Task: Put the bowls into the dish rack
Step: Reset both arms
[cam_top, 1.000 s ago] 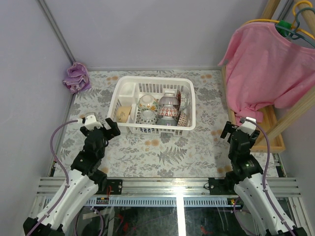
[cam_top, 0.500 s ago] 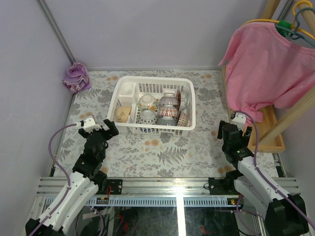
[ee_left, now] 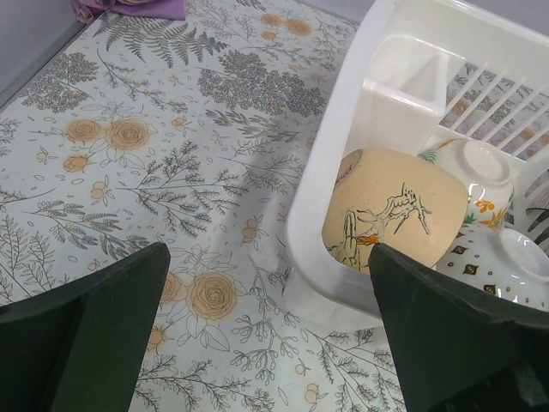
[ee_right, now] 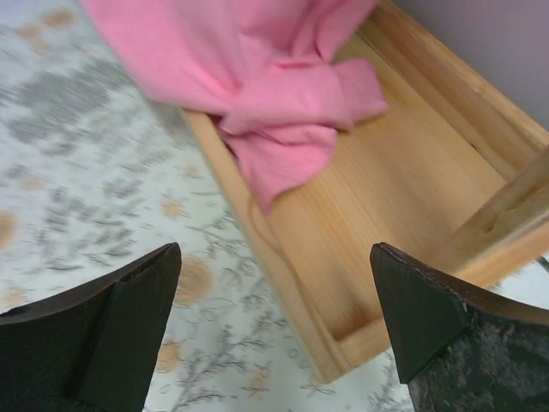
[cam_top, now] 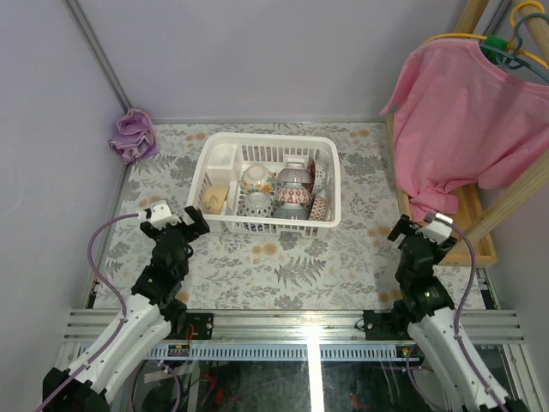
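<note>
You have the bowls (cam_top: 274, 193) all inside the dish rack (cam_top: 266, 225), which sits at the far middle of the bench (cam_top: 283, 266) with its long axis running left to right. The orange-yellow bowl (ee_left: 395, 219) leans on edge in the rack's near-left corner, with a white flowered one just beside it to the right. No bowl shows on the bare bench, so the loading looks done, or close to it.

Your left end effector (cam_top: 176, 225) is the nearer one. It hovers just off the rack's near-left corner, jaws spread wide and holding nothing, and the rack lies far and to the right of it. Your right end effector (cam_top: 422, 233) is well apart at the right. It is also wide and empty, and faces the wooden tray (ee_right: 403, 197) and pink garment (ee_right: 274, 103).
</note>
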{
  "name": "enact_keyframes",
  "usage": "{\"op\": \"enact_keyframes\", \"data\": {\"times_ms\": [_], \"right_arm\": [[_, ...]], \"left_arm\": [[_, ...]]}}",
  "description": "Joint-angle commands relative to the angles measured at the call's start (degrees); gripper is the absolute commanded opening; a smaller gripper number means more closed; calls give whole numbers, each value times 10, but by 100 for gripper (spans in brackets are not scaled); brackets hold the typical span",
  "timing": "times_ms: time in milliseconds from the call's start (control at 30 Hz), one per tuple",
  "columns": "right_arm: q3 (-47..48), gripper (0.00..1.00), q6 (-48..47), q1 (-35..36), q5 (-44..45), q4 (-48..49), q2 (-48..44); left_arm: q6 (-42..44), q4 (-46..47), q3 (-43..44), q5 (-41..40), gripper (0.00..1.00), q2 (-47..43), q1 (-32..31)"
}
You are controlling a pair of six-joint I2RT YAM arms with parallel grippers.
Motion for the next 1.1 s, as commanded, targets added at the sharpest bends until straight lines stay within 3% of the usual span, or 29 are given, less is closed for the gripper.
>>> {"op": "enact_keyframes", "data": {"times_ms": [0, 133, 333, 500, 733, 1067], "right_arm": [[-46, 100, -34, 2, -99, 32, -141], [-42, 99, -24, 2, -118, 27, -138], [-33, 99, -93, 3, -272, 73, -68], [-34, 99, -25, 3, -73, 30, -101], [-56, 99, -130, 2, -132, 91, -63], [-73, 99, -111, 3, -128, 159, 55]], "left_arm": [[18, 9, -16, -30, 100, -5, -4], [19, 8, -18, -30, 100, -9, -7], [21, 7, -22, -32, 100, -20, -11], [20, 7, -22, -40, 100, -21, -17], [25, 12, -24, -39, 100, -23, -19], [23, 13, -24, -42, 100, -21, -20]]}}
